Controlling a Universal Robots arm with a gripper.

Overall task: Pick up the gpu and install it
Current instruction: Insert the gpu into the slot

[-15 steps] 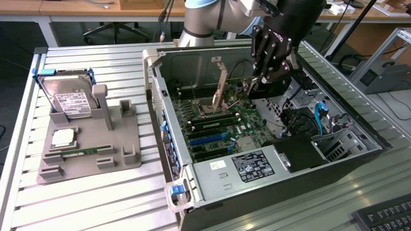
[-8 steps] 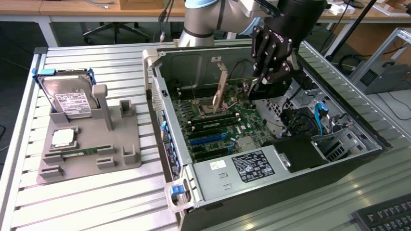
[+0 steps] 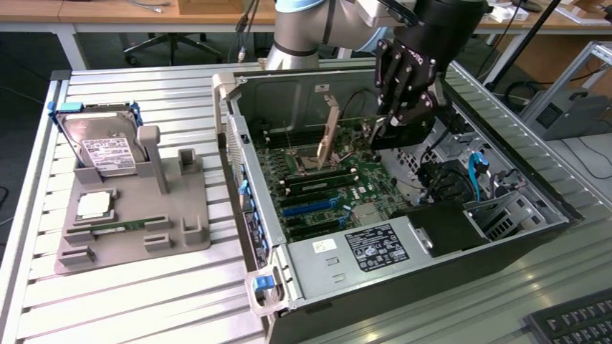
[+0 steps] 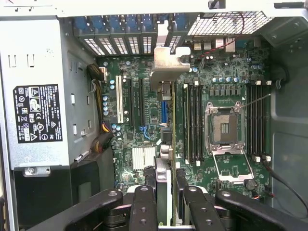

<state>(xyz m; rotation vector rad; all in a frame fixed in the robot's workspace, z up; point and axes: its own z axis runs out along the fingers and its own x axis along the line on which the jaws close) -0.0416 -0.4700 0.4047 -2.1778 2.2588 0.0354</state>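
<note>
Standing edge-down, gpu (image 4: 164,144) points bracket toward slot covers (image 4: 120,44).

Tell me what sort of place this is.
Most likely a robotics lab or a workshop test bench for PC assembly. An open computer case lies on a slatted aluminium table, a grey fixture beside it holds a hard drive, and wooden desks stand behind.

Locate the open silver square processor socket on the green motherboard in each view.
Exterior view: the open silver square processor socket lies mid-case, toward the exterior view's left of the pincer.
Wrist view: the socket sits between two banks of black memory slots.
Shared landmark: the black label on the silver power supply.
</note>
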